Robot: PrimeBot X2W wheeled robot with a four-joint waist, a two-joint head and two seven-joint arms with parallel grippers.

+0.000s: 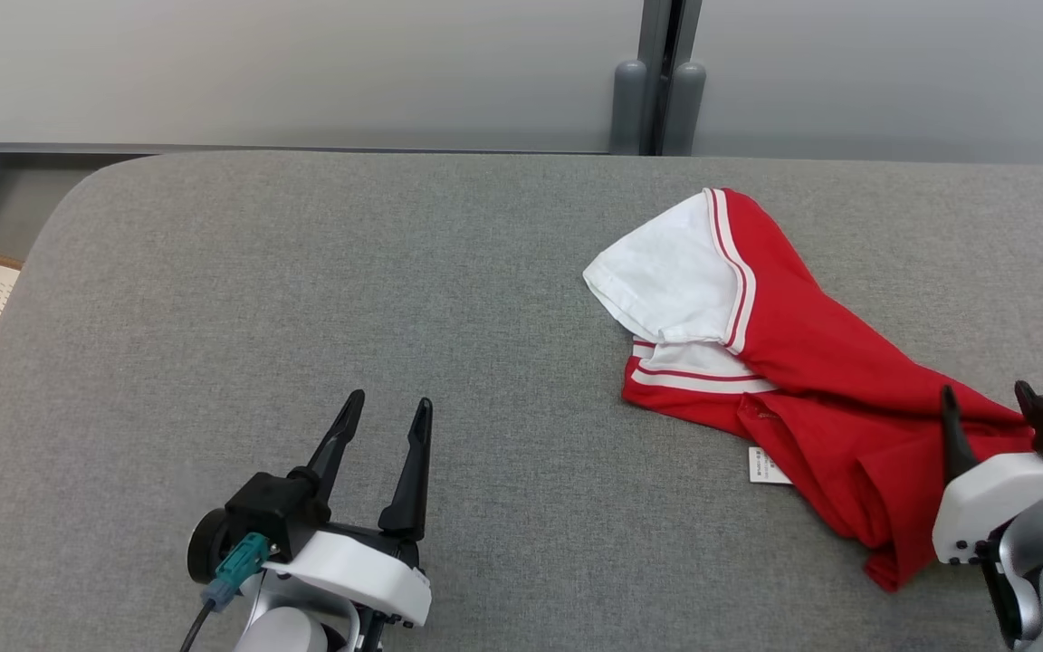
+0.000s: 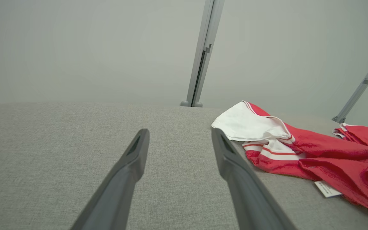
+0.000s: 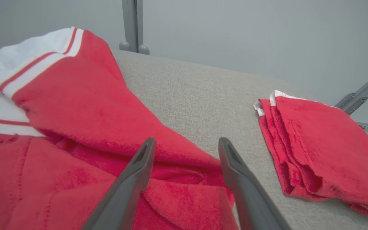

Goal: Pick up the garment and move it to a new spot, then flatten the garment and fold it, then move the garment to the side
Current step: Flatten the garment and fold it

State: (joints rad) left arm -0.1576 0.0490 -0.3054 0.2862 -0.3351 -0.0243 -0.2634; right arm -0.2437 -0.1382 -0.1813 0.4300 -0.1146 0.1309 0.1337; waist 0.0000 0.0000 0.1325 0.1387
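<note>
Garment (image 1: 811,362), red with a white sleeve and stripes, is seen crumpled on the right part of the grey tabletop (image 1: 304,299), the right hand (image 1: 985,391) spread open and empty over its near end, the left hand (image 1: 390,399) likewise open, well apart.

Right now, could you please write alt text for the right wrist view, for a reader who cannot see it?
The right gripper, jaws open, hangs over a crumpled red T-shirt with a white sleeve on a grey fabric table. A folded red garment lies apart on that view's right.
</note>
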